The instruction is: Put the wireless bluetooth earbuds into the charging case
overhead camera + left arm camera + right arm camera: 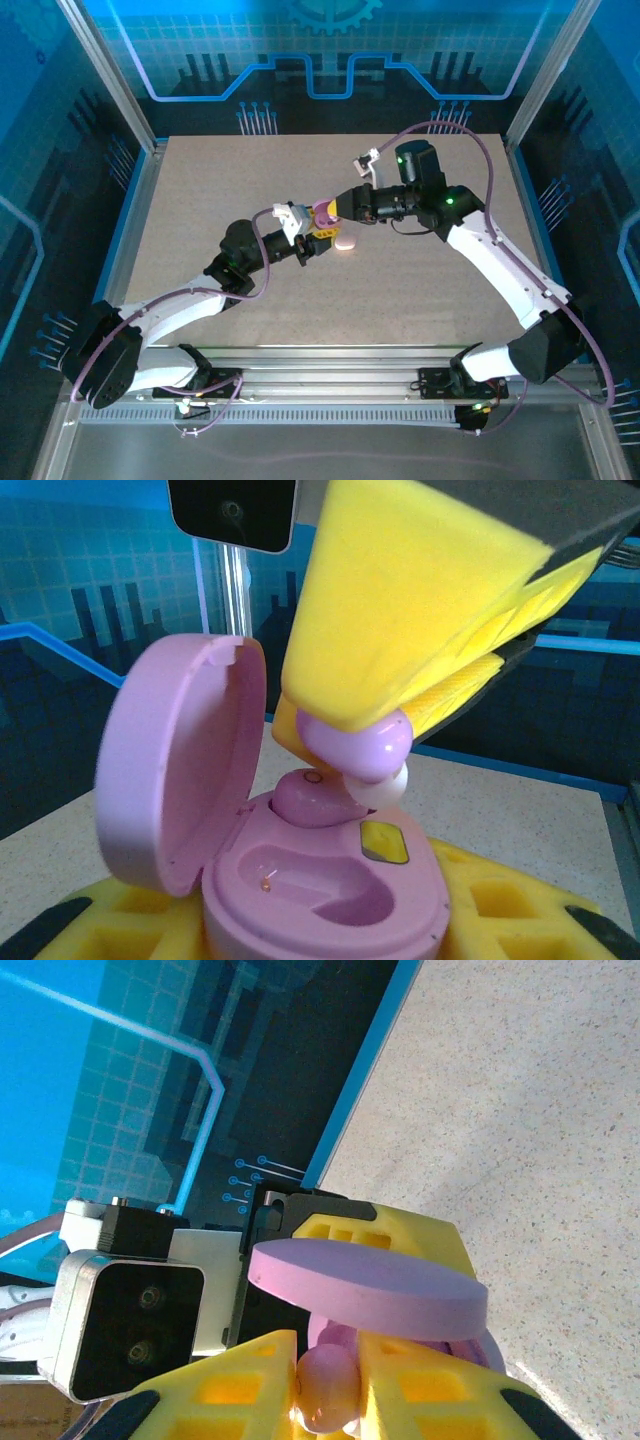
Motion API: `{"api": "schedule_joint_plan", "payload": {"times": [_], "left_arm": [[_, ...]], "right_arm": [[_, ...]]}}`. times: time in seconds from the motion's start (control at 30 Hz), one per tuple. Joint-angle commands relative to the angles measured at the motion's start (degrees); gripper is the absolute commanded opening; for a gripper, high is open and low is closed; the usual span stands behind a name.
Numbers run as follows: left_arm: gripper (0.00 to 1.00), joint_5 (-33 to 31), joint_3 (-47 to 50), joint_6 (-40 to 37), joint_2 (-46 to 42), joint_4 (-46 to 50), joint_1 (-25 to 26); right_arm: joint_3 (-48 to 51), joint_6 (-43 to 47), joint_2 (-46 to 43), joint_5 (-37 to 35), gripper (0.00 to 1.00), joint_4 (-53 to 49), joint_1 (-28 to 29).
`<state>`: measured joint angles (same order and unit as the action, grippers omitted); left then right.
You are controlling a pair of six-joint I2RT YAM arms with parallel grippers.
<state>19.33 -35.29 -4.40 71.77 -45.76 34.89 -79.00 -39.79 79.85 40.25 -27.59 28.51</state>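
In the left wrist view the pink charging case (330, 905) sits between my left gripper's (320, 930) yellow fingers (500, 905), its lid (175, 770) swung open to the left. One pink earbud (310, 798) lies in the far well, and the near well (320, 880) is empty. Just above the case, my right gripper (330, 1385) is shut on a lilac earbud (360, 742) with a white tip (388, 786). The right wrist view has that earbud (328, 1375) pinched between yellow pads, under the lid's edge (365, 1285). From the top camera both grippers (318, 238) (335, 210) meet mid-table.
A pale pink oval pebble-like case (344, 243) lies on the table right beside the left gripper. The speckled table (420, 290) spreads out around the arms, with an aluminium frame and blue walls at the back and on the left and right.
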Motion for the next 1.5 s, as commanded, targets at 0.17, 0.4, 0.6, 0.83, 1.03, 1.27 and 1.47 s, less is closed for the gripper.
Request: {"api": "schedule_joint_plan", "payload": {"times": [0.17,0.4,0.6,0.83,1.03,1.27,1.47], "left_arm": [[0.40,0.14,-1.00,1.20,0.57,-2.76,0.39],[0.40,-0.18,-1.32,1.24,1.04,-3.10,0.55],[0.40,-0.35,-1.36,1.33,0.96,-3.37,0.83],[0.40,0.00,-1.78,1.72,1.43,-4.11,1.12],[0.40,-0.09,-1.62,1.78,1.45,-4.25,1.23],[0.40,-0.76,-1.42,1.28,0.83,-4.02,1.21],[0.40,-0.96,-1.27,1.21,0.72,-3.93,1.22]], "right_arm": [[-4.22,2.56,0.04,-6.16,0.23,-4.44,3.36],[-7.04,4.03,2.23,-8.66,0.24,-7.89,5.83],[-7.57,4.49,2.87,-11.23,0.25,-8.80,6.64],[-6.81,4.38,2.88,-12.78,0.27,-8.21,7.17],[-7.53,4.73,3.55,-14.28,0.27,-10.21,7.26],[-8.38,5.89,2.31,-17.15,0.30,-13.20,7.50],[-9.48,6.88,1.71,-17.82,0.32,-15.89,7.46]]}}
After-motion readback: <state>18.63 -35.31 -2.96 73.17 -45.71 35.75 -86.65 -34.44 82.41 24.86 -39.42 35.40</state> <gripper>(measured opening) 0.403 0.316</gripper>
